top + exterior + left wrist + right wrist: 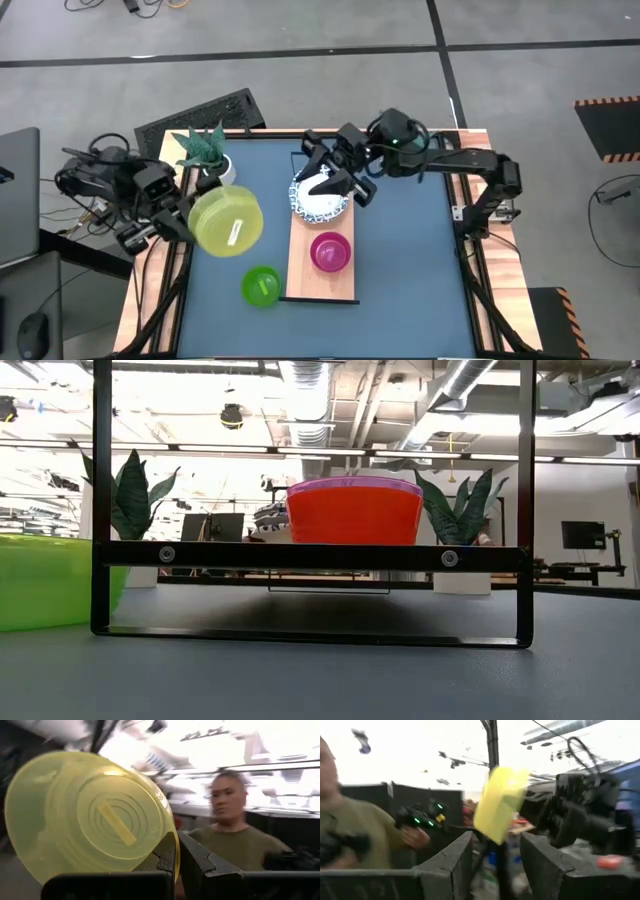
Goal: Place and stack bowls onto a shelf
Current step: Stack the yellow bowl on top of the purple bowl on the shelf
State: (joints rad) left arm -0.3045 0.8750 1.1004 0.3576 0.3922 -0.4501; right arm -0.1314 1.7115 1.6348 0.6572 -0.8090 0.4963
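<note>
My left gripper (188, 224) is shut on a yellow bowl (226, 222), held up and tipped over the table's left part. It also shows in the left wrist view (90, 815), its underside toward the camera. A light-wood shelf (300, 262) carries a white blue-rimmed bowl (320, 203) at its far end. Nested purple and red bowls (331, 251) sit on its middle and also show in the low view (355, 510). A green bowl (261, 286) stands on the table left of the shelf. My right gripper (345, 183) is open above the white bowl. My left gripper holds the yellow bowl by its rim (173, 851), one finger (165, 862) on the outer wall and the other (202, 865) on the inner side. The fingers come from the table's left. The bowl is lifted clear, tipped on its side.
A potted plant (205, 150) stands at the table's far left, close to the yellow bowl. The shelf rests on a black frame (310, 555). A person (230, 820) stands at the table's near side. Bare blue tabletop (410, 260) lies right of the shelf.
</note>
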